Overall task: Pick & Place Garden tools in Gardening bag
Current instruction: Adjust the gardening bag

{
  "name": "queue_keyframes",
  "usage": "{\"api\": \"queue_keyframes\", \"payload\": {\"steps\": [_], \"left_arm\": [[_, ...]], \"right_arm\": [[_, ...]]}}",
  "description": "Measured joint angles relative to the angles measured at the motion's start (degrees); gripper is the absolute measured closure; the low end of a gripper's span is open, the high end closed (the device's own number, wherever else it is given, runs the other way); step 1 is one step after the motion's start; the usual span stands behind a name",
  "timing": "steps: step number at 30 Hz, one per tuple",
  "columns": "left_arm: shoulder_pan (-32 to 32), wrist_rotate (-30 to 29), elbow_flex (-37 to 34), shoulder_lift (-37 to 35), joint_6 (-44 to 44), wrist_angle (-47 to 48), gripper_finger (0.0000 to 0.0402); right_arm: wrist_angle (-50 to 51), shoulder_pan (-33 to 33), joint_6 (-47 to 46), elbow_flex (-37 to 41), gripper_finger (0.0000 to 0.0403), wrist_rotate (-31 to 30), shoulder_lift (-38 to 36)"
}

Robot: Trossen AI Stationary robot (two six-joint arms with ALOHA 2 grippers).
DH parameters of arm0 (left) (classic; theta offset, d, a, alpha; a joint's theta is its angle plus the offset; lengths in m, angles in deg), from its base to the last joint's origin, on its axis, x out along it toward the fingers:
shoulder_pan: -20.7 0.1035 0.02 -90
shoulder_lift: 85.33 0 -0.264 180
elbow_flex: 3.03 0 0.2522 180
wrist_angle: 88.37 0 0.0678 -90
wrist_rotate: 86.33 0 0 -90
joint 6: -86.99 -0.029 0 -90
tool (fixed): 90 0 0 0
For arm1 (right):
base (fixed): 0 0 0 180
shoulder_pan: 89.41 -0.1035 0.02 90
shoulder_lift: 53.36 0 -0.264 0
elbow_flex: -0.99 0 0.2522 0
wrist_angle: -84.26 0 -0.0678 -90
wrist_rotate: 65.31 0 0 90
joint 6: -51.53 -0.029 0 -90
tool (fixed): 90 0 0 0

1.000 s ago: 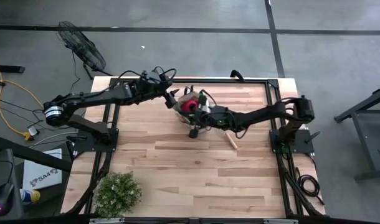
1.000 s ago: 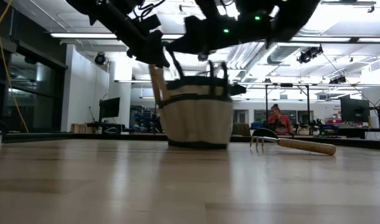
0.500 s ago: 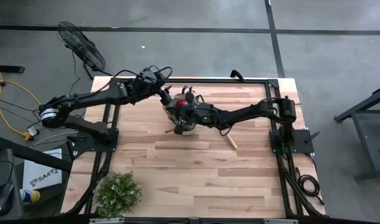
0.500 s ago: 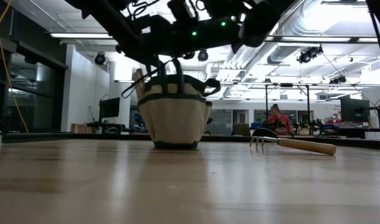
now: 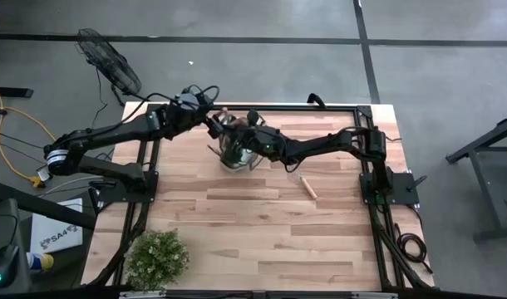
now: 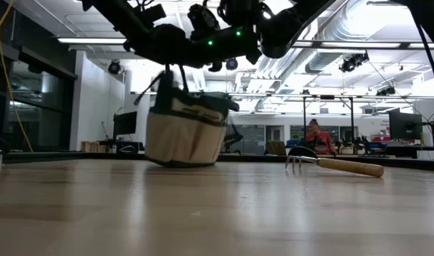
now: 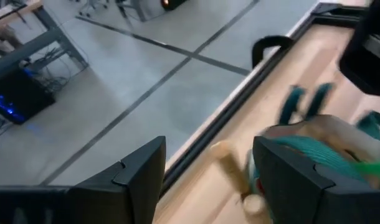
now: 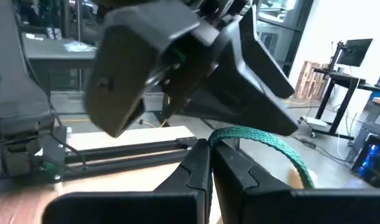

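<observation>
Just under the right gripper, clenched on its green handle, hangs the tilted gardening bag.

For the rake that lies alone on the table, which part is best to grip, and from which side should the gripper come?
Probably the wooden handle of the rake, taken from straight above. It lies flat on the table with open boards around it, apart from the gardening bag, and the straight handle suits two fingers better than the thin wire tines.

The gardening bag is showing matt beige cloth with dark green woven trim, and its loop handle is looking like rough green webbing. The rake is pairing a smooth pale wooden handle with silvery metal tines, while the table is presenting light wood planks with a soft sheen.
</observation>
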Motion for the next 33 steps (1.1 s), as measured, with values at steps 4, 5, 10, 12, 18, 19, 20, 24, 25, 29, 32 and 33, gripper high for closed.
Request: {"api": "queue_keyframes", "payload": {"steps": [4, 5, 10, 12, 18, 19, 20, 24, 25, 29, 32, 33], "left_arm": [[0.0, -0.1, 0.0, -0.1, 0.2, 0.4, 0.0168], [-0.1, -0.1, 0.0, -0.1, 0.2, 0.4, 0.0168], [0.0, -0.3, 0.0, -0.1, 0.1, 0.7, 0.0168], [0.0, -0.6, 0.0, -0.1, 0.1, 0.8, 0.0168], [0.0, -0.8, 0.0, -0.1, 0.1, 1.0, 0.0168], [0.0, -0.9, 0.0, -0.1, 0.1, 1.0, 0.0168], [0.0, -0.9, 0.0, -0.4, 0.1, 1.1, 0.0168], [0.0, -1.7, 0.0, -1.1, 0.0, 0.7, 0.0168], [0.0, -1.7, 0.0, -1.2, 0.0, 0.7, 0.0168], [0.0, -1.8, 0.0, -1.6, 0.0, 1.1, 0.0168], [0.0, -1.8, 0.0, -1.6, 0.0, 2.1, 0.0168], [0.0, -1.7, 0.0, -1.6, 0.0, 2.1, 0.0168]], "right_arm": [[0.4, 1.1, -2.2, 0.0, 0.0398, 1.3, 0.0], [0.5, 1.3, -2.4, 0.0, 0.0398, 1.3, 0.0], [1.1, 2.2, -2.6, 0.0, 0.0398, 0.2, 0.1], [1.8, 2.7, -3.2, 0.0, 0.0398, -0.5, 0.1], [2.2, 5.0, -5.7, 0.0, 0.0398, 0.2, 0.2], [2.3, 5.3, -6.1, 0.0, 0.0398, 0.3, 0.2], [2.4, 5.7, -6.7, 0.0, 0.0398, 0.4, 0.2], [2.3, 6.8, -7.4, 0.0, 0.0398, 1.2, 0.2], [2.3, 6.9, -7.5, 0.0, 0.0398, 0.8, 0.2], [2.9, 7.5, -9.4, 0.1, 0.0398, -2.3, 0.2], [4.6, 8.1, -10.4, 0.1, 0.0398, -4.1, 0.2], [4.8, 8.2, -10.4, 0.1, 0.0398, -5.1, 0.2]]}}
